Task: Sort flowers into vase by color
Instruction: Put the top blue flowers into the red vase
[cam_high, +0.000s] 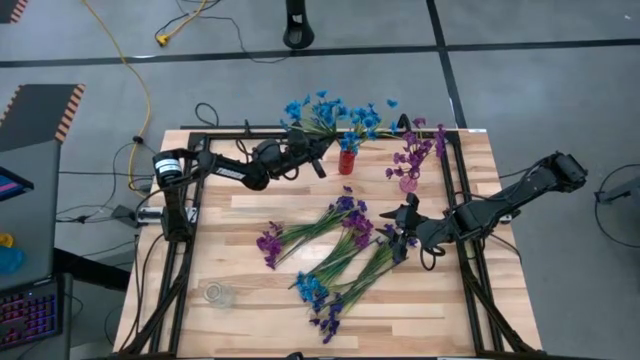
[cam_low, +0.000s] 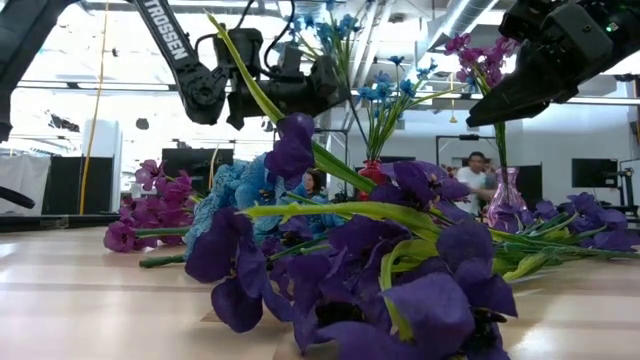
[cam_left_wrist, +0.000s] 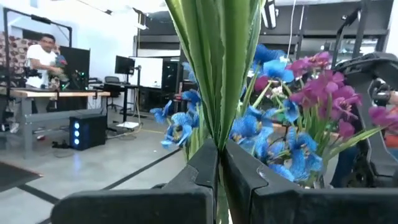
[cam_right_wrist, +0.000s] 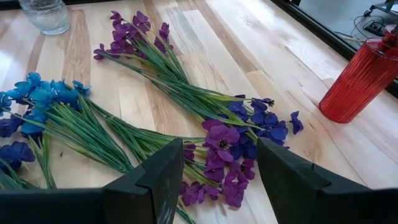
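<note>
My wooden table (cam_high: 260, 210) carries everything, framed by a dark rail (cam_high: 470, 250) along its sides. My left arm (cam_high: 215, 168) reaches across the far side of it, and my right arm (cam_high: 510, 200) comes in from the right edge toward the middle.

The loose flowers (cam_high: 340, 250) lie in a spread across the centre and near part of the table: a magenta-purple bunch (cam_high: 270, 243) to the left, dark violet blossoms (cam_right_wrist: 219, 140) in the middle with their green stems crossing, and bright blue heads (cam_right_wrist: 38, 93) at the near end. In the low view the violet blossoms (cam_low: 400, 270) fill the foreground.

At the far edge a red vase (cam_high: 347, 160) stands upright and holds a spray of blue flowers (cam_high: 335, 115). Just to its right a pale pink vase (cam_high: 407, 184) holds magenta-purple flowers (cam_high: 418, 152). A clear glass jar (cam_high: 219, 294) stands alone near the front left corner, well apart from the others.

My left gripper (cam_high: 322, 152) sits just beside the red vase, and its fingers (cam_left_wrist: 205, 168) are clamped together on a green stem (cam_left_wrist: 217, 68) that rises straight up between them, with the blue blossoms behind it.

My right gripper (cam_high: 403, 232) hovers over the right end of the loose pile, above the violet blossoms. Its fingers (cam_right_wrist: 165, 171) stand well apart with nothing between them, and I cannot tell whether they touch any petal.
</note>
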